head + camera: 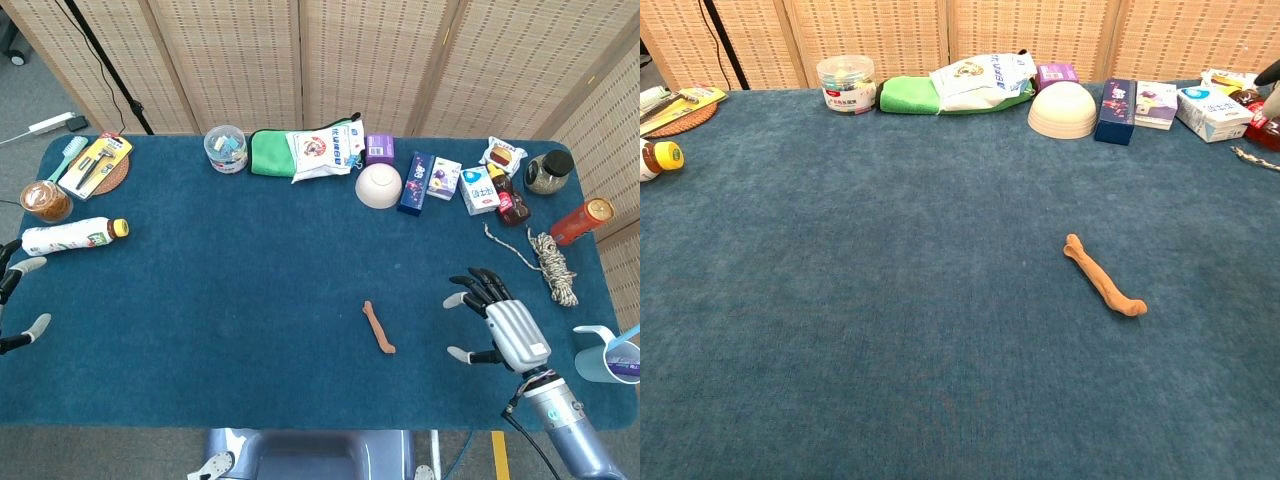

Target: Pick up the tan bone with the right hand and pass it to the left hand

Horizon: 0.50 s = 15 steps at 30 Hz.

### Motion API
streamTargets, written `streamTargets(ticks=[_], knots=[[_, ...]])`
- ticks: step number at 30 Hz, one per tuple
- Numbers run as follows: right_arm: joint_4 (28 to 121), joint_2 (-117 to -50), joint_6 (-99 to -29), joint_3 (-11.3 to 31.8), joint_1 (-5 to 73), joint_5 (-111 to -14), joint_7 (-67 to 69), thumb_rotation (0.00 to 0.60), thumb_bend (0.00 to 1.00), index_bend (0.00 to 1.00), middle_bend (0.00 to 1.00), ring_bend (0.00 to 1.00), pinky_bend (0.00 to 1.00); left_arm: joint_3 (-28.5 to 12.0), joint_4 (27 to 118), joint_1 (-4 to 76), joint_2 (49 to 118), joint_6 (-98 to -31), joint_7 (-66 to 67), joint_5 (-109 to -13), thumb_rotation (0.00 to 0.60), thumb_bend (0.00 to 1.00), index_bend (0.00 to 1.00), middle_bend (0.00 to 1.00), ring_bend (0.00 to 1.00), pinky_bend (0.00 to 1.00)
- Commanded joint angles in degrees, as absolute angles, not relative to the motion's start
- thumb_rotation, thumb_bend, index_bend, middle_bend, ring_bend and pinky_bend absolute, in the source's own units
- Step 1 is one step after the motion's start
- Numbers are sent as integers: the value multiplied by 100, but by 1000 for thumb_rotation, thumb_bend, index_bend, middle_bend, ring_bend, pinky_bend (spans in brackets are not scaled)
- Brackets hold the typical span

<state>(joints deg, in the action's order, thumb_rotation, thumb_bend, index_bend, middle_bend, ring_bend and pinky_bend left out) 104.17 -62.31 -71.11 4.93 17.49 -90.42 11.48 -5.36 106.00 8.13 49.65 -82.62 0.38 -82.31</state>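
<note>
Blue table [250, 260] — tan bone [379, 327], white bowl [378, 186], bottle [72, 236]

Right hand [503, 329]: silver ribbed metal back showing, black fingers w/ pale grey tips. Wrist w/ grey-blue round sleeve, thin black cable running alongside. Left hand [14, 305]: only black fingers w/ grey tips showing.
</note>
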Motion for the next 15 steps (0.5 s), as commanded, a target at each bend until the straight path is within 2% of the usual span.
streamTargets(ticks=[1,9,15], knots=[[10515,-6281,-6889,504,1899,-8941,929,600,49,309,137,13,0,-544,10622,833,4955,-8246,72,-8233,600,228,234,75,42,0],[10656,-6460,-6321,573,2237,-8490,317,600,45,156,51,0,0,-559,10680,869,4950,-8218,138,-8226,600,228,234,75,42,0],[10652,-6855,-5915,663,2542,-7967,-302,600,45,73,8,0,0,-551,10705,892,4980,-8157,205,-8167,600,228,234,75,42,0]])
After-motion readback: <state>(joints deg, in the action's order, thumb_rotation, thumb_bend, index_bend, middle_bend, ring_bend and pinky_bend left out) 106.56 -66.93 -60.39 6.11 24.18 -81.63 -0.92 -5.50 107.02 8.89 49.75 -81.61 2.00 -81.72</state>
